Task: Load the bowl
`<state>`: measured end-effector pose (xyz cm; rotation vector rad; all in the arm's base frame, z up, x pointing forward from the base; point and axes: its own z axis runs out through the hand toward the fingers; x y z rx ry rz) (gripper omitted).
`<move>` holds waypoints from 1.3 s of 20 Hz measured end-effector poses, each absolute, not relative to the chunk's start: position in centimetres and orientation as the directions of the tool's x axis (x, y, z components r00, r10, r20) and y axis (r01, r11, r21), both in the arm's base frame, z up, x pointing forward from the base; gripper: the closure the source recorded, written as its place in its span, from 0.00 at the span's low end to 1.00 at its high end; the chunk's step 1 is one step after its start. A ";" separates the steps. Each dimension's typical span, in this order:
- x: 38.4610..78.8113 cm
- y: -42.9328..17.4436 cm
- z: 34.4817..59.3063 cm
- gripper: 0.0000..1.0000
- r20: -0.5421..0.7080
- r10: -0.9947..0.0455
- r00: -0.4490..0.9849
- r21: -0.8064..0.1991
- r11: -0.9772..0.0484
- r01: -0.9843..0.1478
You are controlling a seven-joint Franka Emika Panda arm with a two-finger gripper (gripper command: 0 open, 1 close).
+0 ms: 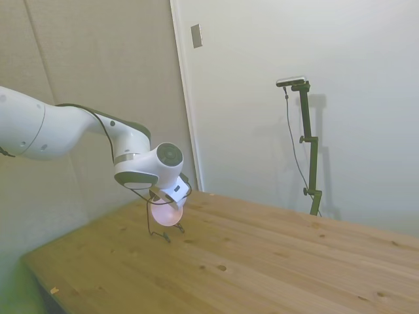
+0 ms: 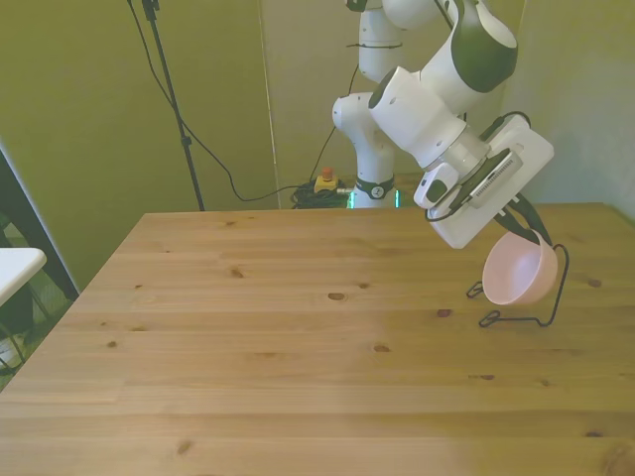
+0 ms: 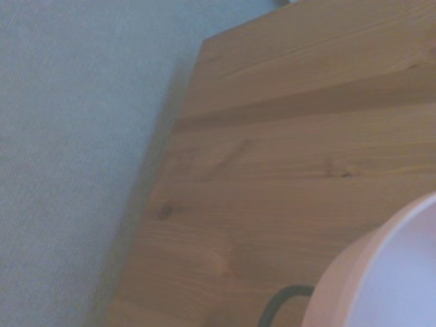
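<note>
Bowl (image 2: 516, 275), pale pink, hangs tilted on its side at the claw (image 2: 523, 226), whose dark fingers reach down to the upper rim; whether they clamp the rim cannot be told. Bowl hangs just over the thin black wire rack (image 2: 541, 319), near the front view's right edge of the wooden table (image 2: 298, 347). No legible labels or writing appear.

No text, label, brand, number or sign could be read in any of the three views; nothing legible stood on the arm, the wall or the wooden surface (image 2: 298, 337).
</note>
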<state>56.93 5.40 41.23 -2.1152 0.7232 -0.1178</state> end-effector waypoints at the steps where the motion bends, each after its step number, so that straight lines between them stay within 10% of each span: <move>1: 56.9 5.5 41.1 1.00 -0.173 -0.533 0.828 -0.772 -0.449 -0.450; 26: 57.1 5.8 38.7 1.00 -0.194 -0.515 0.835 -0.775 -0.442 -0.452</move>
